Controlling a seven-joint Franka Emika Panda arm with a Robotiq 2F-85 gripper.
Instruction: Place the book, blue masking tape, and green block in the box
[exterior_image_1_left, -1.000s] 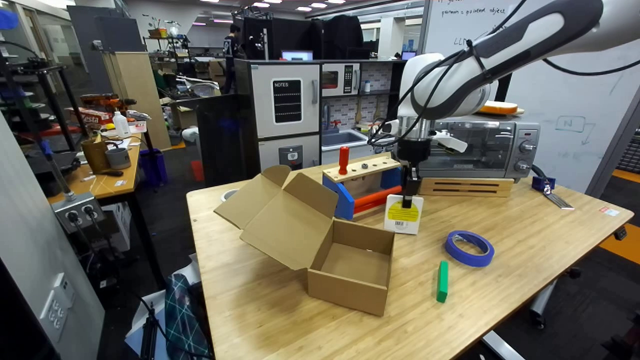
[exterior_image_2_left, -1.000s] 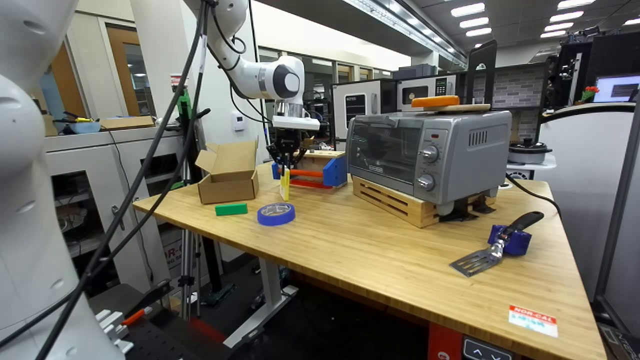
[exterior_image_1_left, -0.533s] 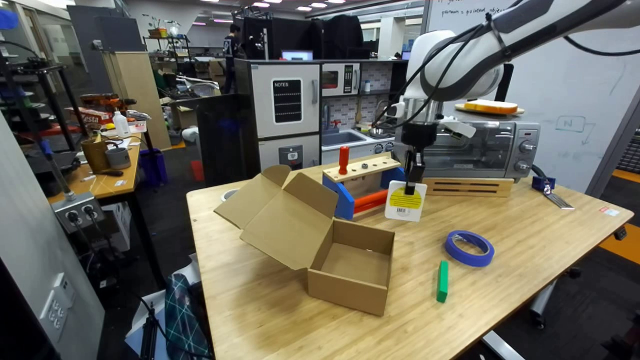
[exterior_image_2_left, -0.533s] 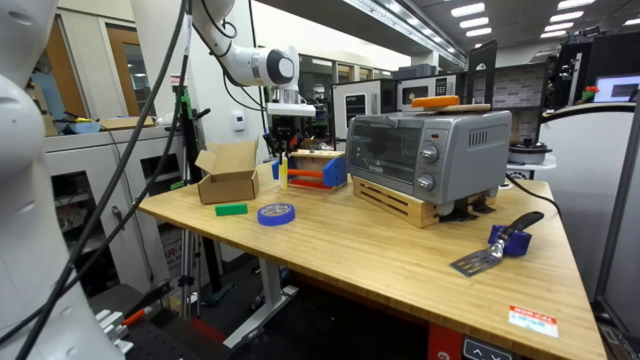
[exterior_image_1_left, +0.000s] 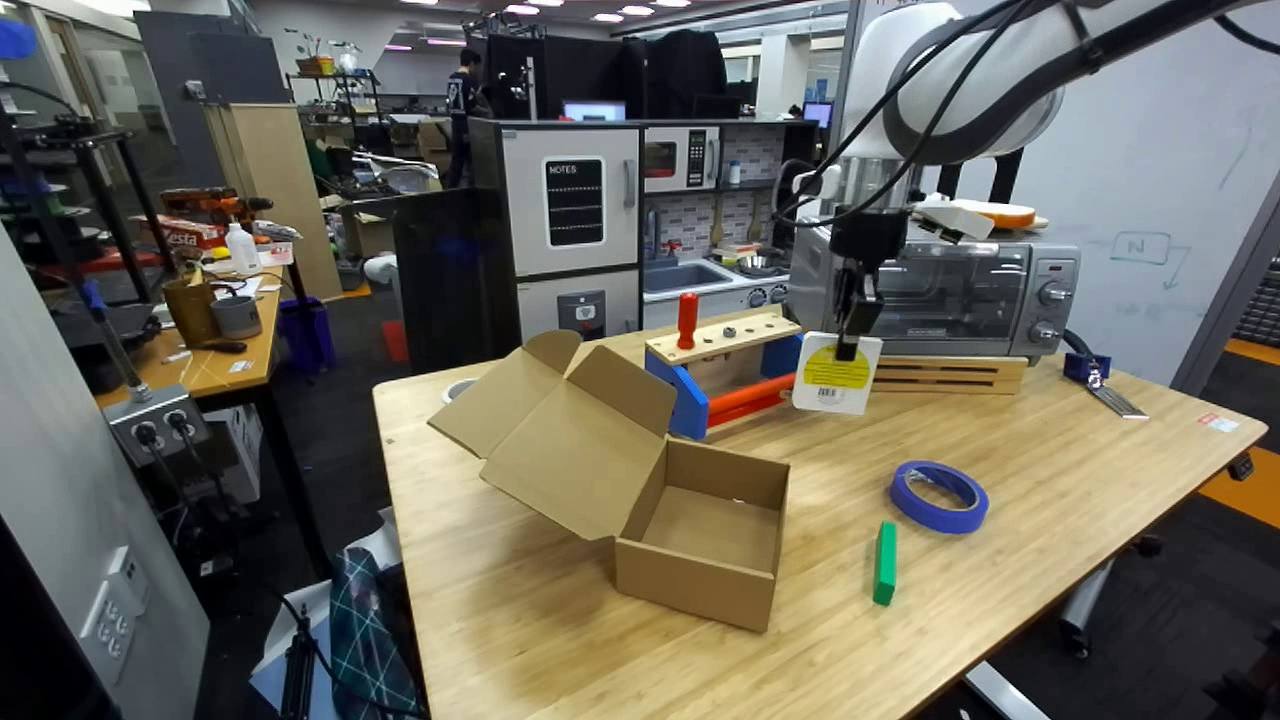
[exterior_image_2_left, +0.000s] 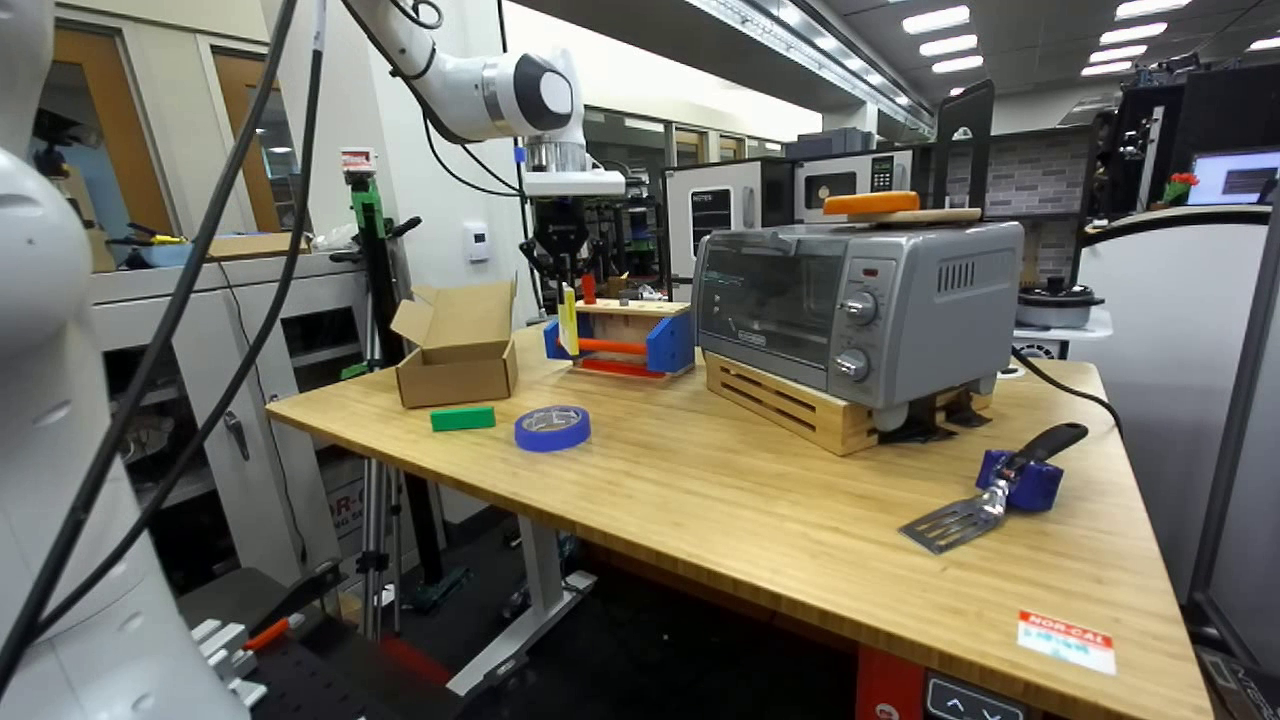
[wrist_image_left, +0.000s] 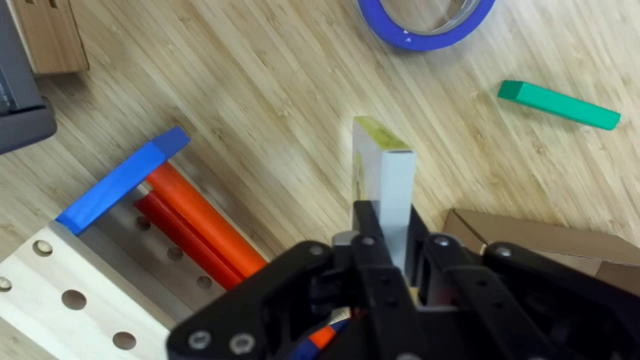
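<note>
My gripper (wrist_image_left: 389, 210) is shut on the book (exterior_image_1_left: 832, 382), one finger on each face, and the book hangs upright above the table. Its yellow-and-white cover shows in an exterior view, while the wrist view sees mostly its white edge. The box (exterior_image_1_left: 695, 582) stands with its lid flaps folded back, and its visible floor is bare. Flat on the table lies the blue masking tape (exterior_image_1_left: 937, 516), also in the wrist view's top edge. Beside it, nearer the box, rests the green block (wrist_image_left: 565, 105). The gripper is behind both of them and the box in that exterior view.
A red-and-blue toy tray (exterior_image_1_left: 690, 400) with a wooden top and upright red handle stands close by the held book. The toaster oven (exterior_image_2_left: 860, 310) sits on a wooden stand (exterior_image_2_left: 780, 395) beyond. A spatula (exterior_image_2_left: 990, 500) lies on a blue block farther along the table.
The gripper has lifted the book off the table. In an exterior view it has also shifted right, away from the box. Tape, block and box have not moved.
</note>
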